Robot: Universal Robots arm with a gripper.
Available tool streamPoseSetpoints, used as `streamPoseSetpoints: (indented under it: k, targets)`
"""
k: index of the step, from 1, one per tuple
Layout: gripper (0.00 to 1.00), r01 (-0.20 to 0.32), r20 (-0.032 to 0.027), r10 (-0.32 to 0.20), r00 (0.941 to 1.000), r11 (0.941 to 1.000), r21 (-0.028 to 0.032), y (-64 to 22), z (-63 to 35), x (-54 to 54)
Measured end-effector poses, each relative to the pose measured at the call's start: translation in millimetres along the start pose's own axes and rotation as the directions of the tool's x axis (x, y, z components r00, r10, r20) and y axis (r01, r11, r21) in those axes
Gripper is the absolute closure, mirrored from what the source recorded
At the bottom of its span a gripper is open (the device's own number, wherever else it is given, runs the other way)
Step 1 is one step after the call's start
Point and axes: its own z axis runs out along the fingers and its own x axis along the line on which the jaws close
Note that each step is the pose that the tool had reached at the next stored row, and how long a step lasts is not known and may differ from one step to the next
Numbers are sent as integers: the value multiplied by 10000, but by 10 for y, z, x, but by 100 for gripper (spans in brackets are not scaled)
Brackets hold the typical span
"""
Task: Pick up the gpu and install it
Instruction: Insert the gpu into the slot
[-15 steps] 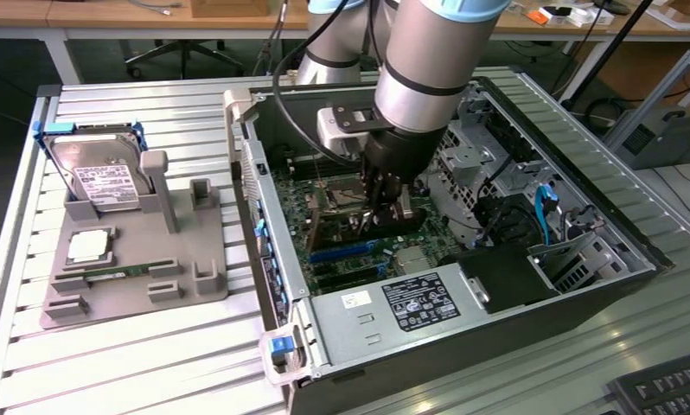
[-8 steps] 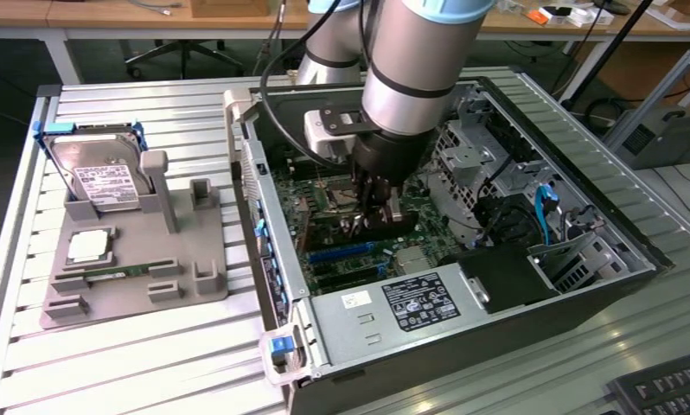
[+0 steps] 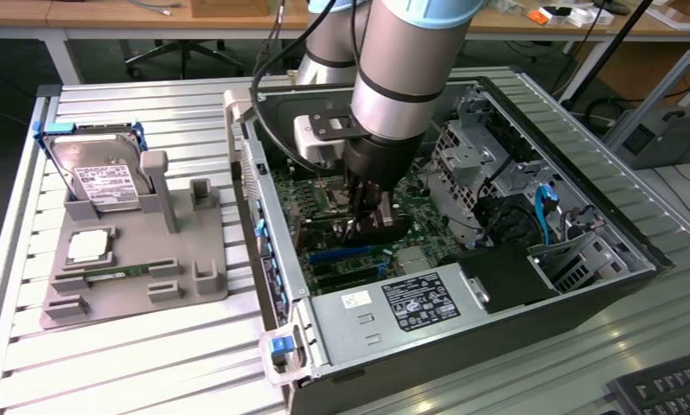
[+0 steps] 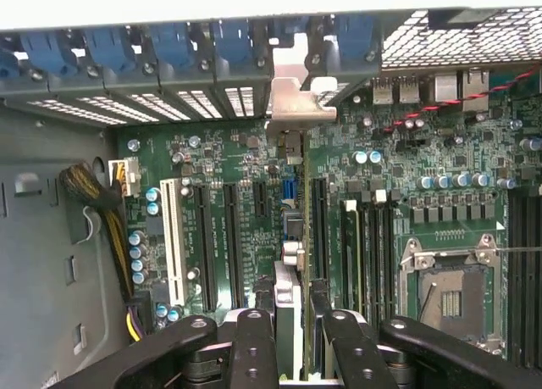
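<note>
My gripper (image 3: 368, 226) is down inside the open computer case (image 3: 622, 251), just above the motherboard (image 4: 220, 152). It is shut on the gpu (image 4: 290, 253), which the wrist view shows edge-on between the two black fingers (image 4: 254, 338). The thin dark card runs away from the gripper along a long expansion slot. Its silvery bracket (image 4: 298, 97) sits at the row of rear slot openings with blue clips. In the exterior view the gpu (image 3: 351, 229) is a dark strip under the gripper, mostly hidden by the arm. I cannot tell whether it is seated in the slot.
A grey fixture (image 3: 195, 277) at the exterior view's left holds a hard drive (image 3: 103, 177), a processor (image 3: 88, 246) and a memory stick (image 3: 103, 277). The case contains a power supply (image 3: 409, 303), drive cages (image 3: 472, 156), a processor socket (image 4: 449, 287) and a yellow-black cable bundle (image 4: 102, 211).
</note>
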Motion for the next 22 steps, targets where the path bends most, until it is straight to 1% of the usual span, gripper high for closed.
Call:
streamPoseSetpoints:
  k: [5, 8, 10, 13, 14, 16, 18, 20, 21, 22]
  targets:
    - [73, 1, -90, -1, 10000, 10000, 6, 50, 15, 3]
    - [73, 1, -162, 0, 9999, 10000, 9, 69, 25, 4]
    - [73, 1, -182, -1, 9998, 10000, 9, 78, 33, 5]
    - [73, 1, -191, -1, 9998, 10000, 11, 85, 53, 6]
    - [73, -1, -198, 2, 9998, 10000, 11, 106, 71, 8]
    - [73, -2, -200, 3, 9998, 10000, 11, 114, 109, 8]
    - [73, -1, -198, 1, 9998, 10000, 12, 146, 133, -3]
    - [73, 22, -199, -22, 9998, 10000, 9, 147, 157, -9]
    - [73, 159, -193, -159, 9997, 9999, 9, 148, 159, -13]
    - [73, 224, -156, -224, 9996, 9997, 5, 149, 158, -31]
